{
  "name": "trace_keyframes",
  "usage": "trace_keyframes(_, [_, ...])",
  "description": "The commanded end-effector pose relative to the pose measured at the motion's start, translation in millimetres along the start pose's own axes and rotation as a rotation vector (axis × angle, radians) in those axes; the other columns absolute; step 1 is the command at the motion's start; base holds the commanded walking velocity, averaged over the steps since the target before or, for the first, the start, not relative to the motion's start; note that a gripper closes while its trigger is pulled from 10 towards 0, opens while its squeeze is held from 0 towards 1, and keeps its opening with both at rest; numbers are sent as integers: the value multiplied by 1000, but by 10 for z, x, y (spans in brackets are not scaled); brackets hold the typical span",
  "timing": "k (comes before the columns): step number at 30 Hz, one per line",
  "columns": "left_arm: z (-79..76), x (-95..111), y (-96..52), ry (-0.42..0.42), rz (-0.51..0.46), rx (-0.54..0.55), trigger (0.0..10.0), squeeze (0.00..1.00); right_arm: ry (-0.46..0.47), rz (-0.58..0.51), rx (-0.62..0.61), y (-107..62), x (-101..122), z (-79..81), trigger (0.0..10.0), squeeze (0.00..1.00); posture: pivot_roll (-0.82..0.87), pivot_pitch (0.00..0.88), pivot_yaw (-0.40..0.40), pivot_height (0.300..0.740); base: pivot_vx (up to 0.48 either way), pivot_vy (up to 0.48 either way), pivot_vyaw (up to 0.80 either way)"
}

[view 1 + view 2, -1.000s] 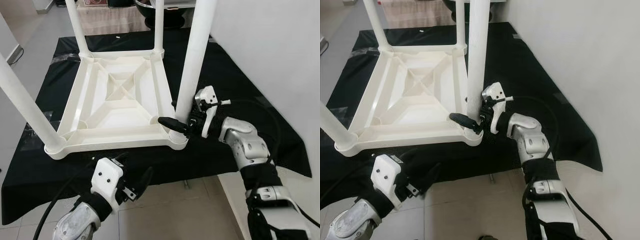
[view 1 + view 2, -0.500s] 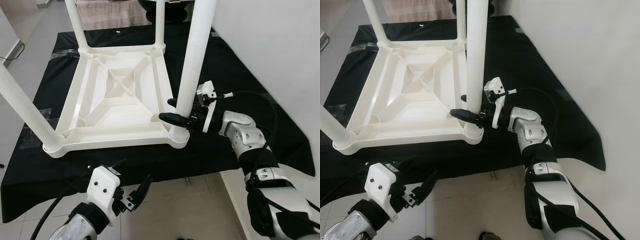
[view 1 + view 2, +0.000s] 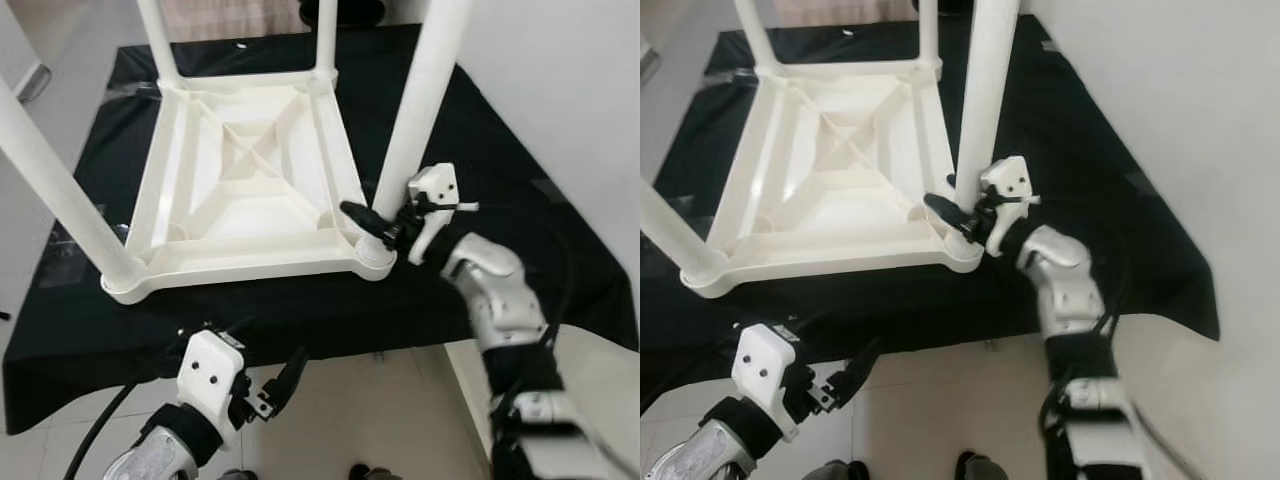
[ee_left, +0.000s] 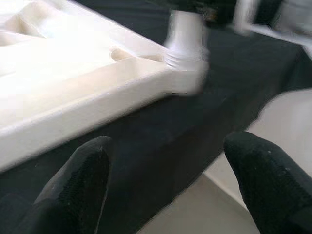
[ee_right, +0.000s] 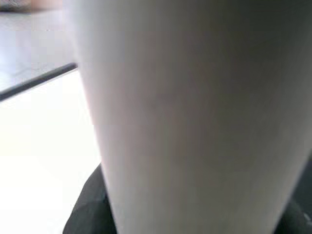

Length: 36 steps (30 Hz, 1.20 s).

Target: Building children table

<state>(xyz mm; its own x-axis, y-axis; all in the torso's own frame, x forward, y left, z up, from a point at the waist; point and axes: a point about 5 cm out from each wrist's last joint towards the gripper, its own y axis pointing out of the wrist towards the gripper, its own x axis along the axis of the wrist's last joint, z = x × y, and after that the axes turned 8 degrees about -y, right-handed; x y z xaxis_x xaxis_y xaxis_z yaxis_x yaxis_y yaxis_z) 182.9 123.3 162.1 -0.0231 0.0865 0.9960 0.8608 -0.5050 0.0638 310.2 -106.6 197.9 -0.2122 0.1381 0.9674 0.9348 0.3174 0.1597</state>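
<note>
Standing inverted, table (image 3: 240, 190), legs up, right claw (image 3: 375, 222) gripping leg (image 3: 420, 100)

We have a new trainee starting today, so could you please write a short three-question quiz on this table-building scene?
1. True or false: the table lies upside down on the black cloth.
2. Which gripper holds a leg? A left, B right.
3. How many legs stand in the table's corners?

Key: 1 true. 2 B: the right gripper clasps the near-right leg close to its socket; the left gripper hangs open over the floor. 3 four.
</note>
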Motion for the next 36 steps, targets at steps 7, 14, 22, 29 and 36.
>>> trace_keyframes(7, [91, -77, 173, 0, -3, 2, 10000, 0, -37, 175, 21, 168, -314, 474, 0, 0, -26, 141, -41, 740, 0, 0, 0])
trace_keyframes(14, [124, -88, 274, 26, -23, 27, 10000, 0, -23, 174, 72, 244, -226, 402, 10000, 322, -19, 110, -65, 740, 0, 0, 0])
trace_keyframes(22, [100, -71, 261, 31, -32, 33, 10000, 0, 25, 19, 388, 401, 20, 0, 10000, 988, -1, 134, -72, 740, 0, 0, 0])
trace_keyframes(29, [72, -72, 188, 26, -18, 21, 10000, 0, -13, 6, 496, 544, -34, -229, 10000, 0, 28, 173, -56, 740, 0, 0, 0])
trace_keyframes(36, [71, -54, 113, 30, -7, 24, 10000, 0, 1, -14, 575, 576, -7, -263, 10000, 0, 57, 200, -47, 740, 0, 0, 0])
